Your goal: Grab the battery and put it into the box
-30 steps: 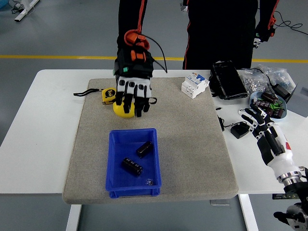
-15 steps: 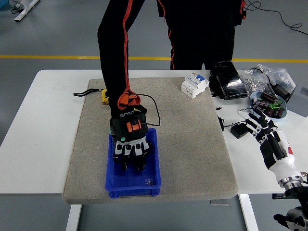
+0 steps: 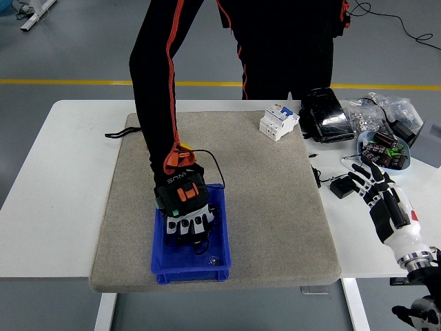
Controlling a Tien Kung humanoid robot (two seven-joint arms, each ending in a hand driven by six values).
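1. Nearest to us, our right robot hand [image 3: 375,185] hovers over the bare tabletop [image 3: 76,172] at the right, fingers spread and holding nothing. It has barely shifted over the last second. Our left arm is out of view.

2. Just beyond the near edge sits the blue box [image 3: 191,238] on the grey mat [image 3: 269,200]. A person's gloved hand [image 3: 186,214] is now down inside it. A second ago that hand was further back on the mat, over a yellow object, and the box showed two dark batteries lying in it. The glove now covers them, so we cannot tell whether they are being lifted out or rearranged.

3. We judge that the task is being reset or interfered with by the person, not advanced by us; no battery is in our grasp.

4. The box, with any batteries in it, lies well apart from our right robot hand, to its left across the mat.

5. Just past our fingers stands a blue bowl [image 3: 406,162] of small dark cylinders, possibly batteries, near our hand. Further back are a white switch block [image 3: 278,121] and a black case [image 3: 325,114].
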